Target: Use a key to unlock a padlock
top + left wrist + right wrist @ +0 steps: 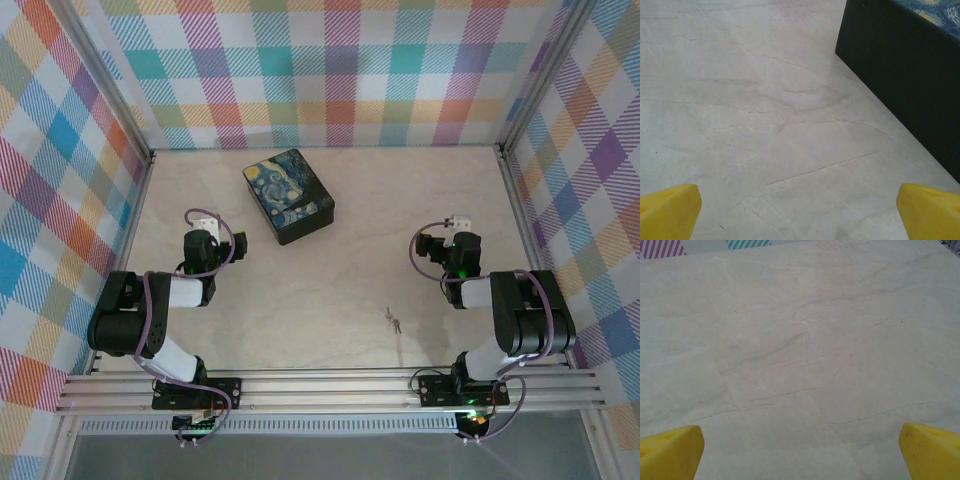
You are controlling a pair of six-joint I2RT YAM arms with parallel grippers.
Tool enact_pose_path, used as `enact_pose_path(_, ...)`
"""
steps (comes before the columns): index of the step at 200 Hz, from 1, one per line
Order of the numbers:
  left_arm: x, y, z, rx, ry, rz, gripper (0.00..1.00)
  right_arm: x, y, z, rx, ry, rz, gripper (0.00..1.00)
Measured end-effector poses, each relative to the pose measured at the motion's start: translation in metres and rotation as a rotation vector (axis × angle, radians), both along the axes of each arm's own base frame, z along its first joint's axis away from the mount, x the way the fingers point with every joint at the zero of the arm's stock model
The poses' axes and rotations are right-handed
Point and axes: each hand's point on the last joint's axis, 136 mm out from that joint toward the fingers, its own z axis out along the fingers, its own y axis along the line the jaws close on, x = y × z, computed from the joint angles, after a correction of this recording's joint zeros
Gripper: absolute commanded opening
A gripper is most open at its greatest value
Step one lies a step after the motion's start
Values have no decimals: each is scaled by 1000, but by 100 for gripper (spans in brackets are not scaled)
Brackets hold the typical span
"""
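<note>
Your left gripper (800, 215) and right gripper (800, 455) both hang spread wide and empty over the bare table (300, 300), probably poised to start, while the key (396, 322) lies nearer the right arm, well apart from the tin (288, 196), a thin grey sliver, possibly ringed.

Lab robot cell: plaid fabric walls (340, 70), aluminium rail frame (330, 385), pale marbled tabletop (330, 270).
</note>
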Motion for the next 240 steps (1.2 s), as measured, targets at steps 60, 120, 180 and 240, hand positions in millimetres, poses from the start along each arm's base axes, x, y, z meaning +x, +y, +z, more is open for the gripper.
enact_pose_path(60,0,0,0,2,0,-2,100,0,0,0,0,0,0,100)
enact_pose_path(120,0,-1,0,1,0,-4,100,0,0,1,0,-2,0,100)
enact_pose_path(180,0,-1,0,1,0,-4,99,0,0,1,0,-2,0,100)
enact_pose_path(240,22,21,67,-42,23,104,100,32,10,64,20,29,47,92)
